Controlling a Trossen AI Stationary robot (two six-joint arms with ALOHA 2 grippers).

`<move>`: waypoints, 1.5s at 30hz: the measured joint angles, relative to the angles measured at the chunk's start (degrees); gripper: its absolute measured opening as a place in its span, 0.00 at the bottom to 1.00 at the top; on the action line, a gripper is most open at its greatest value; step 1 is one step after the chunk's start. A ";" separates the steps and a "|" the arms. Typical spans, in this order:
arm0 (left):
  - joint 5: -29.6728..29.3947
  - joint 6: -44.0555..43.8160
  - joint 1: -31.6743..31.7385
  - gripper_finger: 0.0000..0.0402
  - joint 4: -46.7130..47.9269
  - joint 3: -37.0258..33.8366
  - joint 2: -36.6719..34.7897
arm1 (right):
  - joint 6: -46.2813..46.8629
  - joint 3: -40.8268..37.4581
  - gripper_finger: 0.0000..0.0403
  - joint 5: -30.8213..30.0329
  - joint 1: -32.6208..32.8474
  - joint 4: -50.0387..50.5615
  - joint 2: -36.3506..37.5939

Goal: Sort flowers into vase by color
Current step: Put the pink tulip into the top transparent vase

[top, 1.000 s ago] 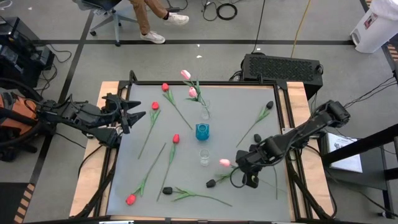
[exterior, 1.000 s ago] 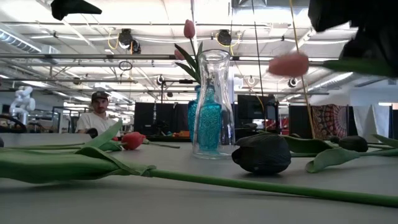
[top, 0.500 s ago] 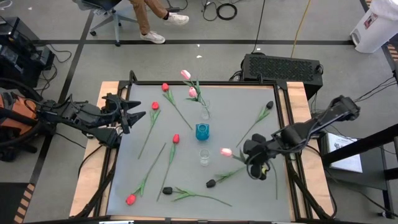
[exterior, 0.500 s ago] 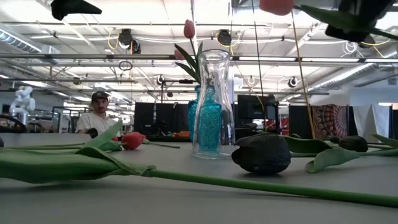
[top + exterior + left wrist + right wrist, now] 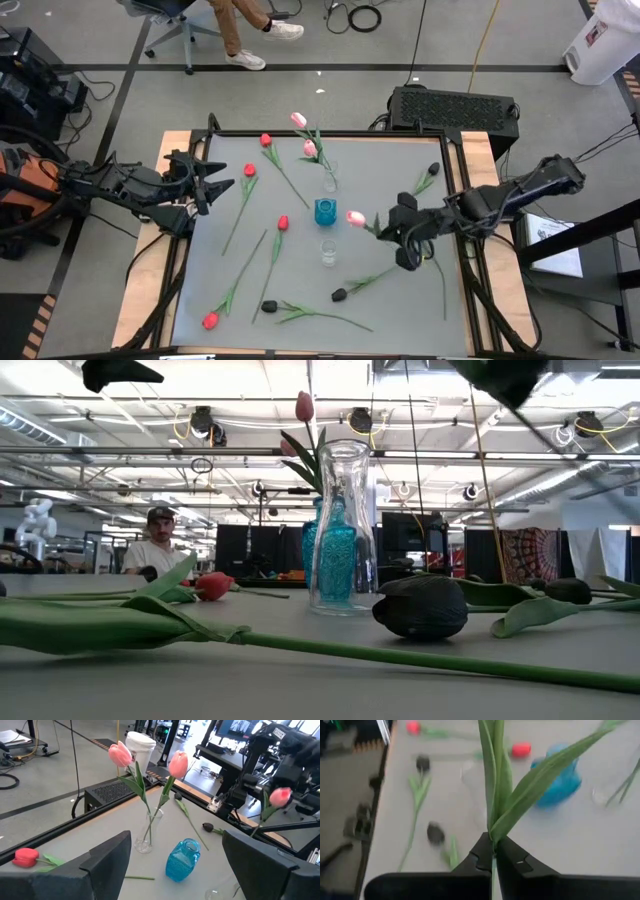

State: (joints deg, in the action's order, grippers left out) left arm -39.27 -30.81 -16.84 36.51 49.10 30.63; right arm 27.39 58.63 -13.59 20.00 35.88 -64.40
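Right gripper (image 5: pixel 392 228) raised above table, clamped on pink tulip (image 5: pixel 356 218) stem (head beside blue vase (image 5: pixel 325 211)), left gripper (image 5: pixel 203 183) spread empty

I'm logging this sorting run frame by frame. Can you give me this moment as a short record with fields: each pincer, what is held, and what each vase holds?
right pincer: above the table, right of the vases, shut on the pink tulip by its stem
left pincer: open, waiting at the table's left edge
clear vase at the back: two pink tulips
blue vase: no flowers
clear vase at the front: no flowers
table: red and black tulips lie loose
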 joint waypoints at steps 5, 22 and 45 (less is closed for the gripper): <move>0.00 0.00 0.00 0.80 -0.02 0.00 0.00 | -4.41 0.00 0.00 -0.12 -5.00 -7.68 0.13; 0.00 0.00 0.00 0.80 0.00 0.00 0.00 | -15.28 0.00 0.00 0.07 -20.85 -26.95 0.13; 0.00 0.00 0.00 0.80 -0.02 0.00 0.00 | -22.29 -0.02 0.00 11.29 -37.01 -44.45 -0.80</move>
State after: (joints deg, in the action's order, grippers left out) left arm -39.27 -30.81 -16.84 36.49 49.10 30.63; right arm 5.10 58.61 -2.30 -17.01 -8.58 -65.20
